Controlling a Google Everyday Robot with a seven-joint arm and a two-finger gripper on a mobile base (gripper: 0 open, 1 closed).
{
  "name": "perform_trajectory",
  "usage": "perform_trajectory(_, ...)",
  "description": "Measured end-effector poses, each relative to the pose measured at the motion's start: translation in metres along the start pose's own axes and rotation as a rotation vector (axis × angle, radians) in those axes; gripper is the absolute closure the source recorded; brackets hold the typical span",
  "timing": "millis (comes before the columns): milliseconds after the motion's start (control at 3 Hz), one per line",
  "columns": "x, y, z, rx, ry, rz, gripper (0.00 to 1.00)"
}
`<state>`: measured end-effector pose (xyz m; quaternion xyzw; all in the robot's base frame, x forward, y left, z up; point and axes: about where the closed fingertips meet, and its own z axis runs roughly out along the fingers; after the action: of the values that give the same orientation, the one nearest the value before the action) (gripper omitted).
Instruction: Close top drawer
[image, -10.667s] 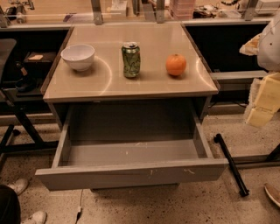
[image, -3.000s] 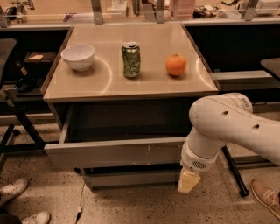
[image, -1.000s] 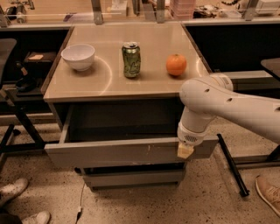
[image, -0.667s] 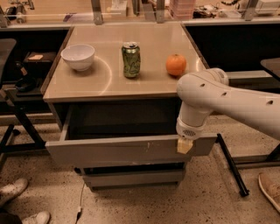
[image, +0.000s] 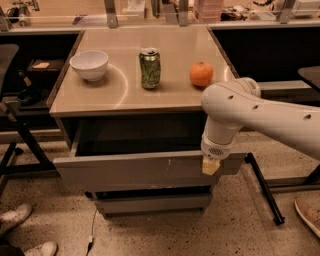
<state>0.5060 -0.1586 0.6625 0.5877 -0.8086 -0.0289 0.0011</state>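
Note:
The top drawer (image: 135, 170) is a wide grey metal drawer with a flat scratched front. It stands partly open under the tan cabinet top (image: 100, 97), with a dark gap showing behind its front. My gripper (image: 210, 166) hangs from the white arm and its yellowish tip rests against the drawer front near its right end. A shorter grey drawer front (image: 150, 202) sits below.
On the cabinet top stand a white bowl (image: 89, 64), a green can (image: 149, 68) and an orange (image: 201, 74). A black chair frame (image: 20, 135) is at the left, a black stand leg (image: 262, 187) at the right, and shoes (image: 20, 220) at the bottom left.
The drawer has slid further in towards the cabinet. The arm and gripper have come down and moved back with the drawer front, staying against its right end.

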Motion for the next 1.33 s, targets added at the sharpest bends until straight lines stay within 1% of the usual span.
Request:
perform_trajectory(667,0.0000,0.0000,0.0000,0.000,0.000,0.000,0.12)
perform_trajectory(1000,0.0000,0.0000,0.0001,0.000,0.000,0.000,0.00)
perform_trajectory(1333,0.0000,0.0001,0.0001,0.000,0.000,0.000,0.00)
